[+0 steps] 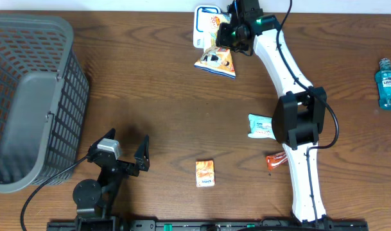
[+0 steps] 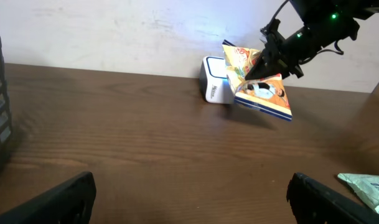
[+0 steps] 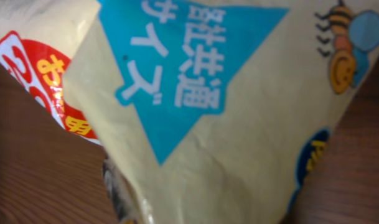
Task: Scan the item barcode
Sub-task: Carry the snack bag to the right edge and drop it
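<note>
R gripper [image 1: 236,36], pinching snack bag [image 1: 216,62], is presenting it at scanner [image 1: 203,22] by far edge of desk [image 1: 150,96]; next prob. carries it right to put down; L gripper [image 1: 127,145] spread.

Brown table [image 1: 169,109] carries basket [image 1: 28,96], scanner [image 1: 203,31], orange box [image 1: 205,174], bottle [image 1: 389,83].

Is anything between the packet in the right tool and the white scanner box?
Nothing visible does. The snack packet hangs from the shut right tool, close beside the white scanner, with no other item between them.
</note>
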Robot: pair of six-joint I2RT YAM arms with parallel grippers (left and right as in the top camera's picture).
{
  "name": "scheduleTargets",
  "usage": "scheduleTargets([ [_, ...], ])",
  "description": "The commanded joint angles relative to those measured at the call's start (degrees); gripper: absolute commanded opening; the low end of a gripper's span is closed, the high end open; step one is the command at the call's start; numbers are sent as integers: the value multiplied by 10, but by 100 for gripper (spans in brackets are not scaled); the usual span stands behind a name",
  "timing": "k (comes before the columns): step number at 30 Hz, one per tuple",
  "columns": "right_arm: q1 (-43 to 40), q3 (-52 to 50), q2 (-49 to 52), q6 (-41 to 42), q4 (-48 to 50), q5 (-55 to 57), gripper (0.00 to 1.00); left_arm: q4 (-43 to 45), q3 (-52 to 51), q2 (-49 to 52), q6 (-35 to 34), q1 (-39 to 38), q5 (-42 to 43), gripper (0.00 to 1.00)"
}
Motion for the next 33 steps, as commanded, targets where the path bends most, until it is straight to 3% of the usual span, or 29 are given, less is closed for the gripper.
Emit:
scheduleTargets([
  [1,-4,29,-14,-67,-21,1,1,-9,-16,-1,-1,1,9,98],
  [12,-141,34,-105,-67,-218,140,1,-9,-16,-1,-1,1,10,98],
  [15,-197,34,-107,-105,-251,195,1,-9,-16,-1,-1,1,9,98],
  [20,-281,9,-97,-168,-240,267,1,-9,-16,-1,-1,1,9,98],
  [28,-400,-99,-97,-149,-162,259,1,-9,-16,-1,-1,1,10,98],
  [33,-473,-110,-97,-77,-172,326,1,-9,-16,-1,-1,1,10,98],
])
